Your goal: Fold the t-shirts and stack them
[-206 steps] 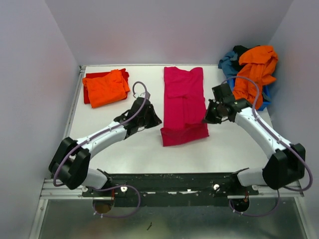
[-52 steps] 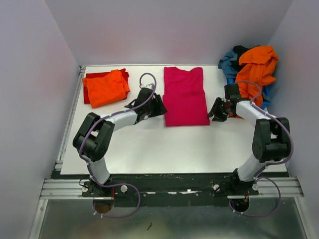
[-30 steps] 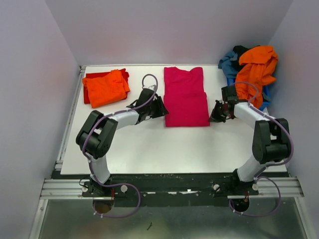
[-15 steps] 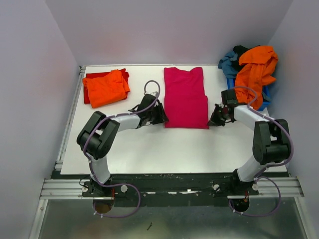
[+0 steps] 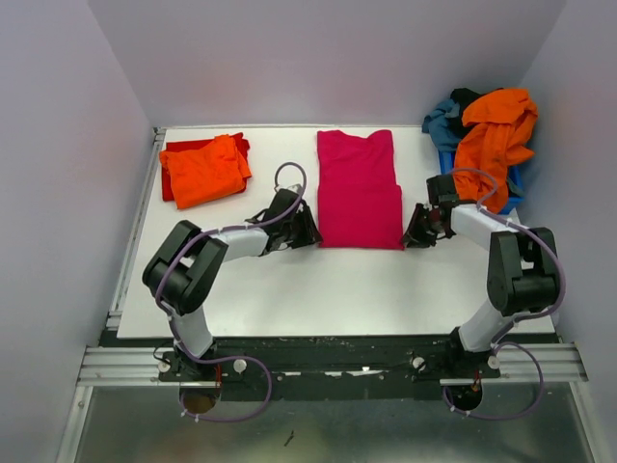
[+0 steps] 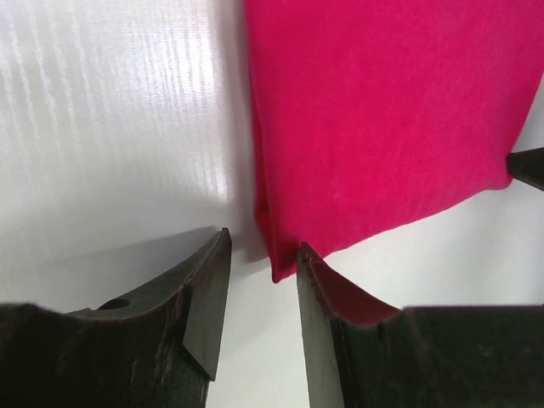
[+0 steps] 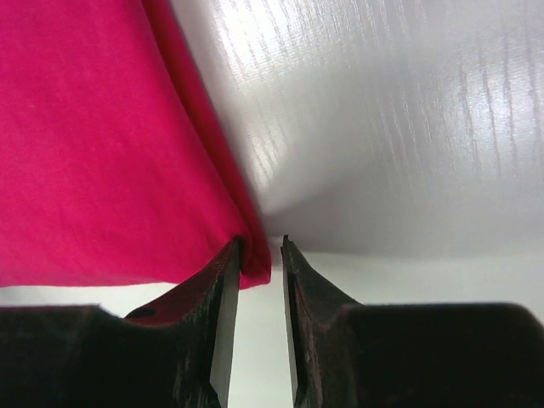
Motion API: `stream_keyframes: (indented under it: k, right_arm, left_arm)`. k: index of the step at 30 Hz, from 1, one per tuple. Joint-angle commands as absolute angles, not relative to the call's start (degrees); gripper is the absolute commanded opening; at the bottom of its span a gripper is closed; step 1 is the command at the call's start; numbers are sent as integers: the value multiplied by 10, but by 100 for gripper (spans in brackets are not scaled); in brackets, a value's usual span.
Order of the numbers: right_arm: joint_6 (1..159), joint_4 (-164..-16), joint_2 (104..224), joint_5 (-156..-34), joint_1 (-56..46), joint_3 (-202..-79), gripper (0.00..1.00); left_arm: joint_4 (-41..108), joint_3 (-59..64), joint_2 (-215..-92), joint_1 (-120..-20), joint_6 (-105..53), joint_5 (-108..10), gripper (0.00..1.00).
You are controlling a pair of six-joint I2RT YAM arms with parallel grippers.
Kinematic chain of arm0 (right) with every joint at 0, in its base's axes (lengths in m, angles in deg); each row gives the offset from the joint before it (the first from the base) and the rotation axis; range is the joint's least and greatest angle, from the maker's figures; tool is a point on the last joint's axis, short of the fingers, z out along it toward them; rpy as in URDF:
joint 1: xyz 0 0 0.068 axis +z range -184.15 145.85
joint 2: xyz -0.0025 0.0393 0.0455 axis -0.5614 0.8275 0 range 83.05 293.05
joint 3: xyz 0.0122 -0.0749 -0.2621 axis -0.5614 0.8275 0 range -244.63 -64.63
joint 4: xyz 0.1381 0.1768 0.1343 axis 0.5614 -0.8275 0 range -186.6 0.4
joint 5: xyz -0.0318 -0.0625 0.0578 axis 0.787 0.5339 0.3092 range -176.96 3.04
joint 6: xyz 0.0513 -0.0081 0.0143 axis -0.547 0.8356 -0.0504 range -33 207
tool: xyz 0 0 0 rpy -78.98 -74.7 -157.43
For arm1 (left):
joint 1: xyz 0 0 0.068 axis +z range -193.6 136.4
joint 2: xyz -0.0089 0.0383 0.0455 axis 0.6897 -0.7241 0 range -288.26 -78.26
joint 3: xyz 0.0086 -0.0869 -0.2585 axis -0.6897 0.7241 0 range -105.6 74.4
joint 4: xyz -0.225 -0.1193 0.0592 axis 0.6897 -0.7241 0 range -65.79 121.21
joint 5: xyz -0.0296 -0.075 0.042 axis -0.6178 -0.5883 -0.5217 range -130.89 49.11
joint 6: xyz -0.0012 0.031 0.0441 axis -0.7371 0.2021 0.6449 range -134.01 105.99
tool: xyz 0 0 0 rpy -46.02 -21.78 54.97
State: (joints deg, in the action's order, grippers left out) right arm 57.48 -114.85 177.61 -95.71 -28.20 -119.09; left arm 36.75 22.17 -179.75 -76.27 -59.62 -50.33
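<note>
T-shirts lie in three places across the white table (image 5: pixel 289 289). At the far left corner a folded orange t-shirt (image 5: pixel 204 169) rests on top of a red t-shirt (image 5: pixel 168 183), whose edges show around it. Further right, the left claw (image 6: pixel 262 245) sits low on the table at the near left corner of the magenta-pink t-shirt (image 5: pixel 359 188). Its jaws are parted, and the cloth's corner pokes into the gap between the tips without being pinched. The magenta-pink t-shirt is folded into a long rectangle in the middle of the table, its near part doubled over. At its near right corner sits the right claw (image 7: pixel 260 242). Its jaws are only narrowly apart, and the corner lies just at the tip of one finger, not clamped. At the far right corner a loose orange t-shirt (image 5: pixel 492 135) drapes over a heap with a teal-blue t-shirt (image 5: pixel 442 121) and a black t-shirt (image 5: pixel 466 95), all piled in a blue bin (image 5: pixel 516 181).
</note>
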Motion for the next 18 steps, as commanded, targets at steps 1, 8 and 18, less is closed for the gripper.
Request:
stream_keyframes:
  k: [1, 8, 18]
  right_arm:
    - [580, -1144, 1805, -974, -277, -1191, 35]
    - [583, -1154, 1810, -975, -277, -1198, 24]
    - [585, -1164, 1797, -972, -276, -1195, 34]
  left_arm:
    - [387, 212, -1809, -778, -604, -494, 47]
    - [370, 197, -1822, -787, -604, -478, 44]
    - [331, 183, -1821, -787, -590, -443, 41]
